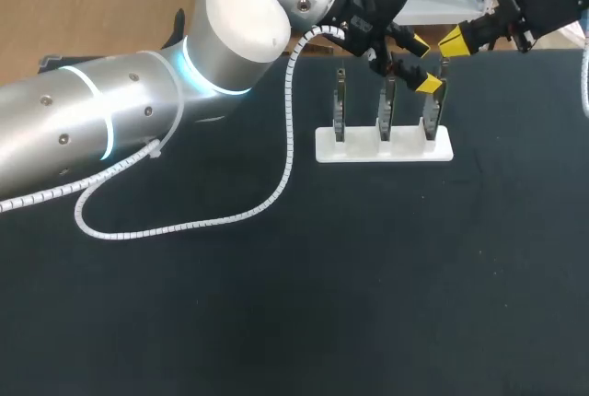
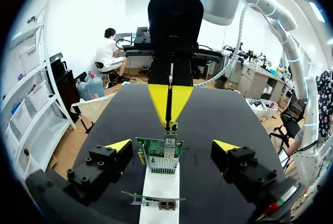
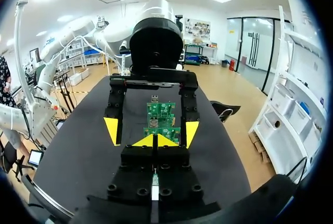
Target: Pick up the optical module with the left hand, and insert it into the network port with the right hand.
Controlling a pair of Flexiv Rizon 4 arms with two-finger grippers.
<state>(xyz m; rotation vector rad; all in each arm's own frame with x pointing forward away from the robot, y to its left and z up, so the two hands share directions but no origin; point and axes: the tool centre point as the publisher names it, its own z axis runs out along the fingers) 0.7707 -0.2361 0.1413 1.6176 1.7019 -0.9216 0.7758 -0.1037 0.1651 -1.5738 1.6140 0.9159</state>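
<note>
Left wrist view — tool point(image 2: 173, 144) straddles green board point(image 2: 158, 153).

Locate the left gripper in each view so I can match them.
Head view: left gripper upper middle-right, above the rack's right end.
Left wrist view: left gripper, open, straddling the circuit boards.
Right wrist view: left gripper straddling them, beyond the right gripper.
Shared landmark: the circuit boards.

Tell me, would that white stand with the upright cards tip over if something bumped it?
Probably not easily: the white stand is low and broad, lying flat on the table, so a nudge would likely slide it. The three cards standing in it look thin and stiff, but tall for their slots, so a sideways knock might bend or loosen them.
</note>
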